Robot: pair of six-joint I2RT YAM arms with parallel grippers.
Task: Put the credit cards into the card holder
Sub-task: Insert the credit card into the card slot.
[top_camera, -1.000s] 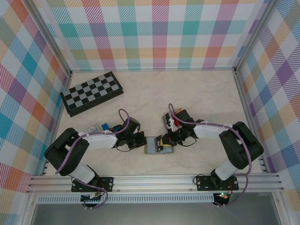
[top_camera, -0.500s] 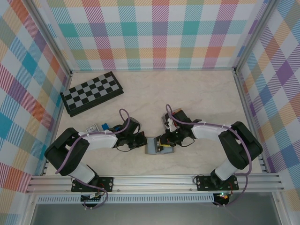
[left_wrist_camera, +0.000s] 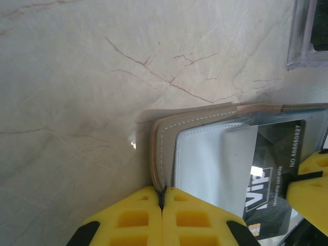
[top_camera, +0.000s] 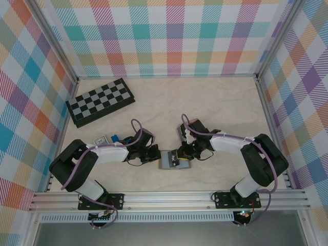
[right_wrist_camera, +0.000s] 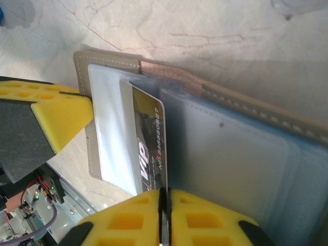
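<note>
Two grippers meet at the card holder [top_camera: 166, 161], which lies open on the pale marbled table [top_camera: 220, 102] just below the middle of the top view. The left gripper [top_camera: 157, 155] comes at it from the left and the right gripper [top_camera: 179, 154] from the right.

At the bottom edge of the left wrist view, the left gripper [left_wrist_camera: 162, 205] has its yellow jaws pressed together on the near rim of the card holder [left_wrist_camera: 205, 154], pinching the grey stitched flap. A black credit card [left_wrist_camera: 277, 169] printed VIP lies toward the lower right, one end under the holder's clear sleeve.

At the bottom of the right wrist view, the right gripper [right_wrist_camera: 164, 205] has its jaws closed on the near end of the credit card [right_wrist_camera: 148, 138]. The card's other end sits partway inside the pale pocket of the card holder [right_wrist_camera: 230, 154], left of the blue-grey half.

Farther back in the top view, a small blue block [top_camera: 114, 138] lies left of centre. A black-and-grey chequered board [top_camera: 101, 101] lies at the upper left of the table.
</note>
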